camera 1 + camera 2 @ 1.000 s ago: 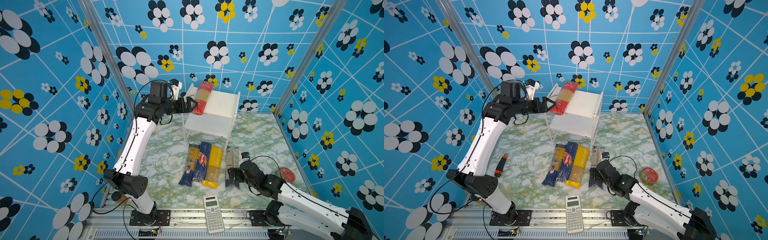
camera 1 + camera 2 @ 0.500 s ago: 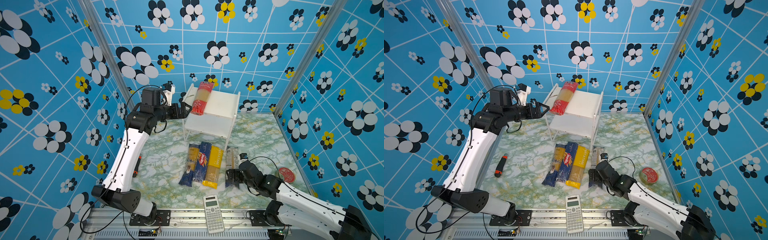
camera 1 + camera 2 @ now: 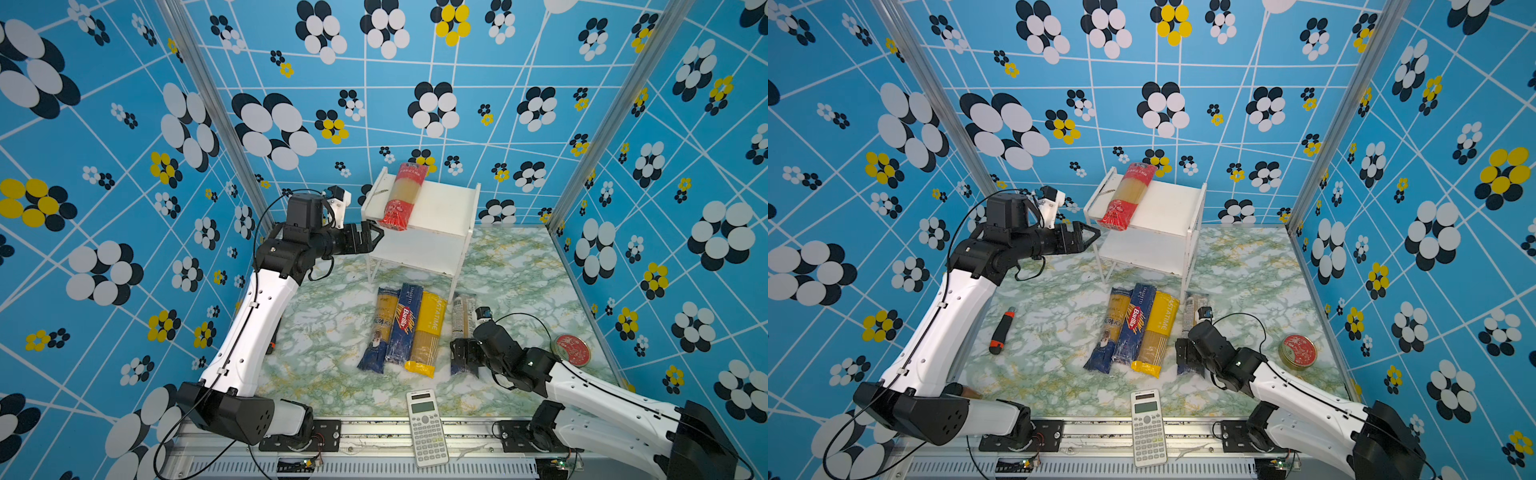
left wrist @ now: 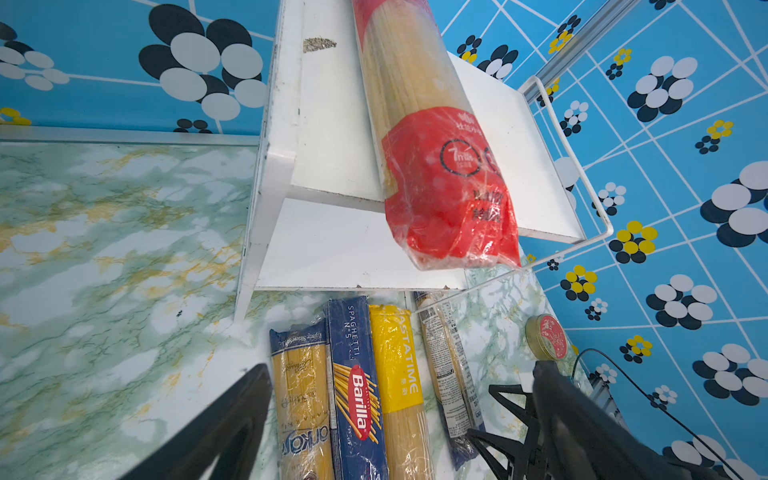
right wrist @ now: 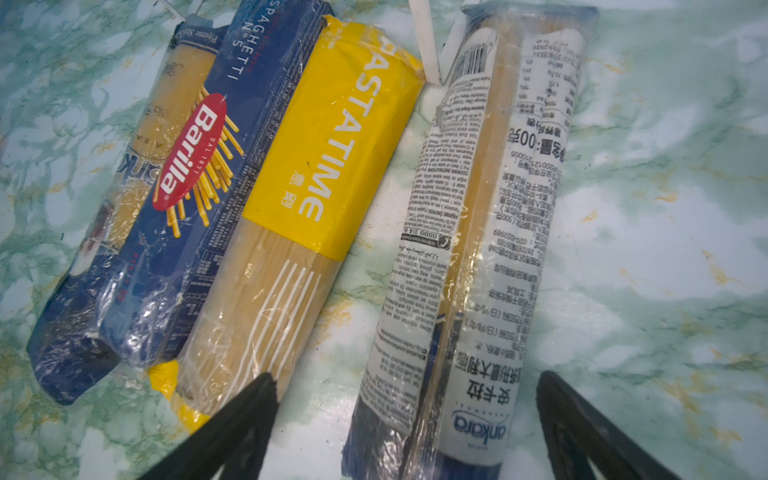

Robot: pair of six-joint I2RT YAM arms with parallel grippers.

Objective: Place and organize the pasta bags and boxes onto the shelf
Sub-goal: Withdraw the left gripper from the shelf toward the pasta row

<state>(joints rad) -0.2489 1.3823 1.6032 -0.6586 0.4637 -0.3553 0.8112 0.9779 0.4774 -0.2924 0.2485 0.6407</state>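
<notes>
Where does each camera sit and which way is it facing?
Both top views: high above the robot's bases, looking down at the shelf and marble table; both arms show.
Left wrist: beside the shelf, facing the red-ended spaghetti bag; open left gripper shows.
Right wrist: low over the table, facing the Ankara spaghetti bag; open right gripper straddles it.
Shared: all show the Barilla box.

The walls point(image 3: 124, 124) are bright blue, crossed by white lines and dotted with flowers of black-and-white or yellow petals. The table point(image 3: 332, 340) is marbled green and white with yellow veins. The shelf point(image 3: 440, 208) is plain white. The red-ended bag point(image 3: 401, 195) is clear over pale spaghetti. The box point(image 3: 403, 324) is dark blue with a red oval logo. The yellow bag point(image 3: 428, 328) bears white lettering and stripes. The calculator point(image 3: 426, 428) is white, the knife point(image 3: 1002, 330) black and orange, and the tin point(image 3: 570, 350) red-lidded.
</notes>
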